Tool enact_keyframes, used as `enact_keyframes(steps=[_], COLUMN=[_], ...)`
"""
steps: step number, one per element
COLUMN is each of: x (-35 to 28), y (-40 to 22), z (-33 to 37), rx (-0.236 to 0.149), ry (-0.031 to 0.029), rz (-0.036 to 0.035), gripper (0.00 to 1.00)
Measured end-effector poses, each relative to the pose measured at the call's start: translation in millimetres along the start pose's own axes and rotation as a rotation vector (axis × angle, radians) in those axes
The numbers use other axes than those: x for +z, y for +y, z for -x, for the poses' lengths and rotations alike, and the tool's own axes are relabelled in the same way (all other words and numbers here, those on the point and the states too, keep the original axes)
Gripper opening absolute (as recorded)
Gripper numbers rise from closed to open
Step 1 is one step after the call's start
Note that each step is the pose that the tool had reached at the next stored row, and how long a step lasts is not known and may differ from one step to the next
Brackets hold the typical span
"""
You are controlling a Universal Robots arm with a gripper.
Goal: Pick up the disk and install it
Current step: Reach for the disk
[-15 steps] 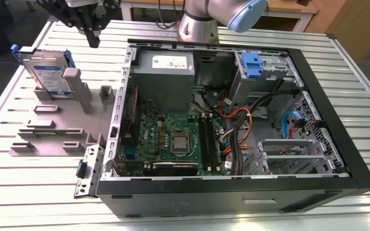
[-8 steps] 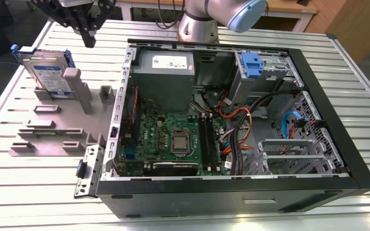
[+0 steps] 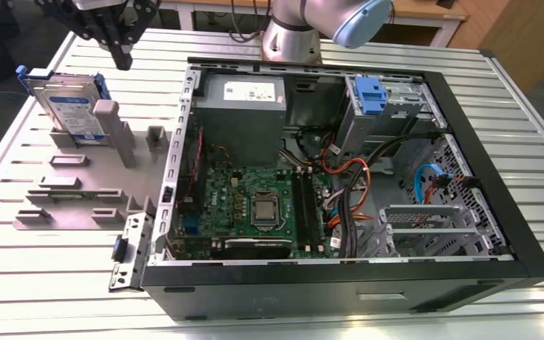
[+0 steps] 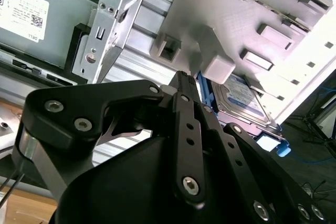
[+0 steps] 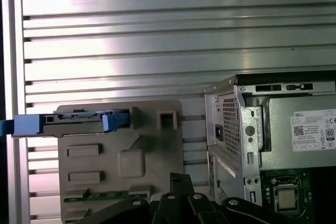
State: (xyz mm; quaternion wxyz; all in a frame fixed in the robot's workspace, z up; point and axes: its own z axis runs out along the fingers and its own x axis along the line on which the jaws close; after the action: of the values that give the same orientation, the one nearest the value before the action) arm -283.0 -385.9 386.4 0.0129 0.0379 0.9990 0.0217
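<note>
At the exterior view's upper left, the flat silver hard disk with a white-and-blue label and blue plastic carrier bracket [image 3: 69, 106] is standing on edge in a slot of the pale grey slotted plastic holder block [image 3: 83, 177]. Its labelled broad face is turning toward the exterior camera, its top edge is running across that view from left to right, and its long axis appears to be running up and down, though the angle is making this hard to judge. Seen in the first wrist view, the disk [image 5: 73, 123] is showing as a thin edge-on bar with blue tabs at both ends. The black linkage gripper [image 3: 121, 62] is hanging above the disk, toward the exterior view's right, apart from it; its fingers are pressing together on nothing in both wrist views [image 4: 181, 80] [image 5: 176, 179]. The holder block is lying on a ribbed silver aluminium table [image 3: 45, 276], beside a black open desktop computer case [image 3: 348, 290] that is lying on its side and exposing a green motherboard [image 3: 253, 205] and a grey metal power supply [image 3: 244, 99]. The silver arm with blue-capped joints [image 3: 296, 32] is rising behind the case, and wooden furniture [image 3: 518, 28] is standing beyond the table.
</note>
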Motion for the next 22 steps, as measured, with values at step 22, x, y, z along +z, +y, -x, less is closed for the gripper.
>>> enact_keyframes(steps=[22], x=[2.2], y=[5.1], z=[-22.5], rx=[0.0], ry=[-0.0001], rz=[0.0001], gripper=[0.11])
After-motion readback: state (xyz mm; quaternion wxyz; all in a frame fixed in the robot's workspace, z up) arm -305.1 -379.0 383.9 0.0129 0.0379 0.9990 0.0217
